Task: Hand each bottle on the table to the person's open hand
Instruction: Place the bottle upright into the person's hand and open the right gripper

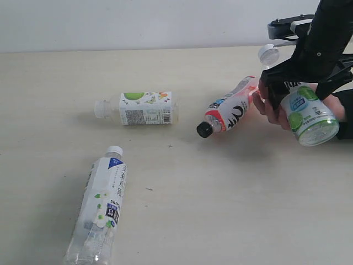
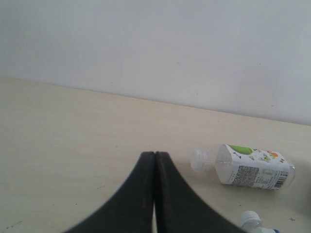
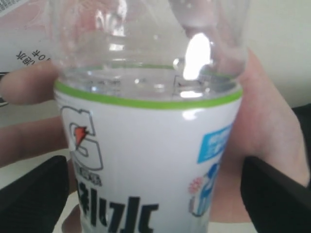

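Note:
A white-capped bottle with a green-and-white label [image 1: 309, 113] lies in the person's open hand [image 1: 270, 105] at the far right, and the fingers curl round it. My right gripper [image 1: 303, 83] straddles this bottle, open. In the right wrist view the bottle [image 3: 146, 145] fills the frame, the hand [image 3: 272, 126] wraps it, and both black fingers [image 3: 34, 194] stand off its sides. Three bottles lie on the table [image 1: 220, 210]: a black-capped red-and-white one [image 1: 229, 110], a green-and-white one [image 1: 144, 107], and a blue-and-white one [image 1: 102, 204]. My left gripper [image 2: 154, 155] is shut and holds nothing.
In the left wrist view the green-and-white bottle [image 2: 255, 167] lies ahead and to one side of the shut fingers, and a second white cap [image 2: 250, 221] shows at the frame's edge. A pale wall [image 1: 138, 22] bounds the table's far side.

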